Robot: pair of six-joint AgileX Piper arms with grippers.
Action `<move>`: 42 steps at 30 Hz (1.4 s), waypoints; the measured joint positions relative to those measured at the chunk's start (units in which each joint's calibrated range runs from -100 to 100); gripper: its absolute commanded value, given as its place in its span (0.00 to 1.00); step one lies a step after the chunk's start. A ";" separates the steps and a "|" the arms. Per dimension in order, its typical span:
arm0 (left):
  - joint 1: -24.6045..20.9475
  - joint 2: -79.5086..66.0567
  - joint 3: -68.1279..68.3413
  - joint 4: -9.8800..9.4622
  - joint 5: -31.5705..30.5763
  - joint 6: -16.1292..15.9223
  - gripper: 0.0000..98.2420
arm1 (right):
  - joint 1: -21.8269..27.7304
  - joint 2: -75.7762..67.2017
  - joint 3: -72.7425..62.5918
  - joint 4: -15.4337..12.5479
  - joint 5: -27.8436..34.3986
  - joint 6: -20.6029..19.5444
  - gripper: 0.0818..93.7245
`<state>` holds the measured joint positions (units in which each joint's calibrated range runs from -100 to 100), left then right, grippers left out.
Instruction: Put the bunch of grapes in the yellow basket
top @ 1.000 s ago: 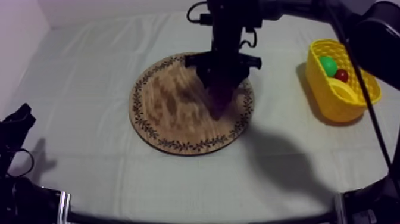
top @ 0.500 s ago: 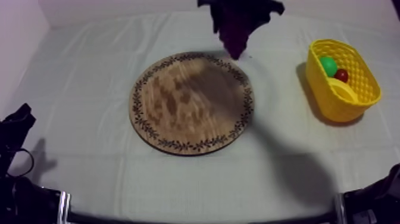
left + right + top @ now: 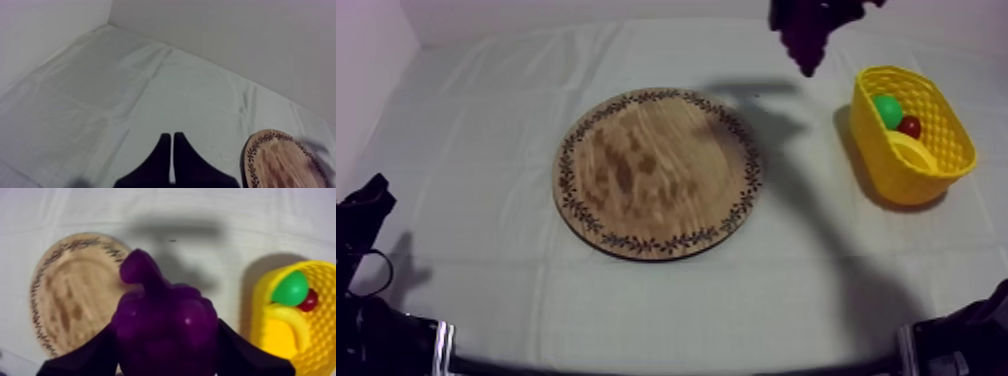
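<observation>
top view showed the bunch of grapes (image 3: 804, 42) hanging from the right end effector (image 3: 816, 12) at the far edge of the table (image 3: 466, 120), above the grey-white cloth, between the round wooden board (image 3: 658, 172) and the yellow basket (image 3: 908, 180). it was off the board and not in the basket, and its shadow lay on the cloth just past the board's far right rim. the board itself was bare. the basket stood at the right side of the table, well apart from the board, and held a green pear (image 3: 886, 108), a small red fruit (image 3: 910, 127) touching it, and a banana (image 3: 914, 152) beside them. right wrist view showed the right end effector (image 3: 166, 348) gripping the grapes (image 3: 167, 313), one black finger on each side of the purple bunch, with the board (image 3: 75, 293) below on one side and the basket (image 3: 259, 313) on the other, the pear (image 3: 290, 288), red fruit (image 3: 309, 300) and banana (image 3: 289, 323) inside it. left wrist view showed the left end effector (image 3: 172, 136) closed on nothing, its two fingers lying together as a narrow wedge over the cloth, near the patterned rim of the board (image 3: 285, 162). in the top view that arm sat low at the table's left side (image 3: 361, 215).
</observation>
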<state>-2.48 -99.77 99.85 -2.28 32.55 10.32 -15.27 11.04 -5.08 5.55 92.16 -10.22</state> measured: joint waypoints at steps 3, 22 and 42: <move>0.00 0.00 0.00 0.00 0.00 0.00 0.00 | 2.85 -2.53 4.17 1.13 -1.95 1.45 0.46; 0.00 0.00 0.00 0.00 0.00 0.00 0.00 | 19.41 -8.68 18.75 5.32 -5.96 7.89 0.48; 0.00 0.00 0.00 0.00 0.00 0.00 0.00 | 18.98 3.07 24.23 3.60 -9.07 13.00 0.83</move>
<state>-2.48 -99.77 99.85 -2.28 32.55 10.32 3.70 14.11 19.14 9.14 83.08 2.78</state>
